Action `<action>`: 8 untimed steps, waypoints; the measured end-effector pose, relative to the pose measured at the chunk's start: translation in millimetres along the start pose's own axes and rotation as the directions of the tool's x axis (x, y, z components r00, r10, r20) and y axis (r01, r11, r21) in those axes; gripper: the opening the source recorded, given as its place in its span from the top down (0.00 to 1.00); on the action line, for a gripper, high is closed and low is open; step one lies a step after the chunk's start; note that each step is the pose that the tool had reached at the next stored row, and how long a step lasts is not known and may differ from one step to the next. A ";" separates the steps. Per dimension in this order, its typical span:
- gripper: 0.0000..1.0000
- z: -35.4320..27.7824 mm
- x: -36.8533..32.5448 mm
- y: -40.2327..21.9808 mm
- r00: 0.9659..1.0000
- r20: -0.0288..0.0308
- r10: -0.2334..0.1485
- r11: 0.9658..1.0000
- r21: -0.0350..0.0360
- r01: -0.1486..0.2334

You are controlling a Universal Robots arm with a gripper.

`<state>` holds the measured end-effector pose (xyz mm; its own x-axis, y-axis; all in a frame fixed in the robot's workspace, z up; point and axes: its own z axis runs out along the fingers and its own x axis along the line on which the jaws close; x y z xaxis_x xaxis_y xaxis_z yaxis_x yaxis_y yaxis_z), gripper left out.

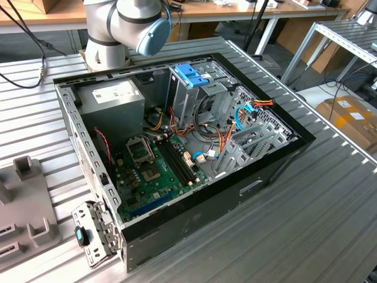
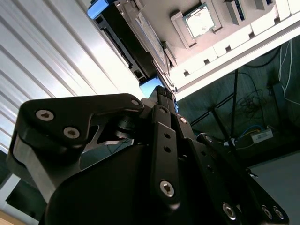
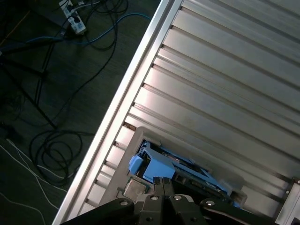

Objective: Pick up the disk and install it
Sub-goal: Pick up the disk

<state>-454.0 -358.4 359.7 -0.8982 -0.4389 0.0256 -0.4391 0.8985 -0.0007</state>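
Gripper (image 3: pixel 161 180), claws pressed together, hangs just above the disk (image 3: pixel 187 165). The disk sits near the ribbed table's (image 3: pixel 225 84) edge, probably for easy reach.

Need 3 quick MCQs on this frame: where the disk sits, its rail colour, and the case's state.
1. Where is the disk?
A) in a drive bay
B) in a grey tray on the ribbed table, just ahead of the gripper
C) on the floor

2. What colour are the disk's rails?
A) red
B) light blue
C) yellow

3. The computer case is:
A) open, motherboard exposed
B) closed up
C) standing upright

Answers:
1 B: the first wrist view shows the disk on the table by the gripper.
2 B: blue plastic frames its edges.
3 A: the exterior view looks straight into the case.
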 end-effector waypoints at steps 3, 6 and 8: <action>0.89 0.0 0.0 0.0 1.000 0.000 -0.029 1.000 0.001 0.029; 0.89 0.0 0.0 0.0 0.995 0.000 -0.096 0.995 0.002 0.096; 0.89 0.0 0.0 0.0 0.994 0.000 -0.112 0.994 0.003 0.112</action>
<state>-454.0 -358.4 359.7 -0.8434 -0.5367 0.0257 -0.5369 0.8437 -0.0007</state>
